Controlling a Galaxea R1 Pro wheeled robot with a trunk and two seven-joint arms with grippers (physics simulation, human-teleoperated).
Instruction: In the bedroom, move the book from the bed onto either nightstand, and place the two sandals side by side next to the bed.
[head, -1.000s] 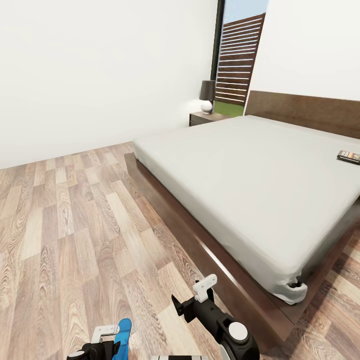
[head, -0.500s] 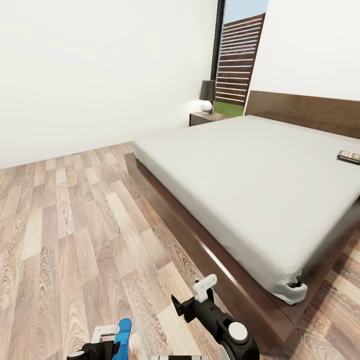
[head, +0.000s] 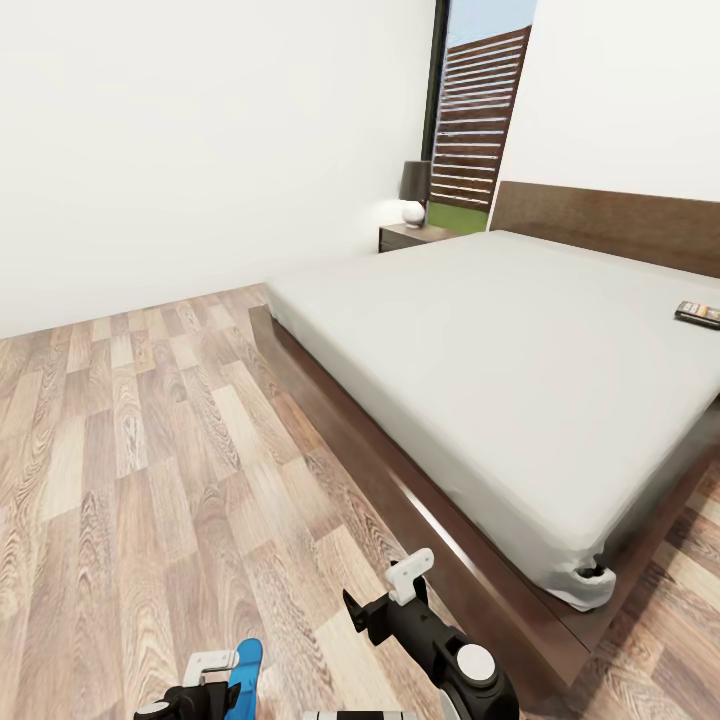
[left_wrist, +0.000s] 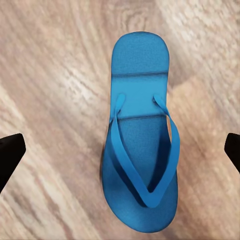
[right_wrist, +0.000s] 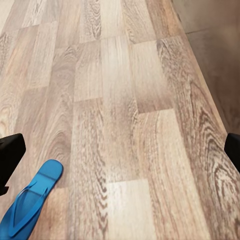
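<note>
— Wood-plank floor (head: 120, 420) fills the near left; where's the sandal (left_wrist: 141, 140)?

— Flat on the boards under the left gripper (left_wrist: 120, 150), jaws spread wide, empty: a hover for pickup, I judge.

— The right gripper (right_wrist: 120, 150)?

— Open too, holding nothing. 1 book (head: 697, 314) lies on the bed (head: 520, 350), far right.

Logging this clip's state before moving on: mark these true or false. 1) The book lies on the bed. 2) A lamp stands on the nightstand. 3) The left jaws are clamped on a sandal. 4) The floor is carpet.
1) True: the book lies on the bed.
2) True: a lamp stands on the nightstand.
3) False: the sandal lies on the floor, with the left gripper's jaws wide apart.
4) False: wood planks.
</note>
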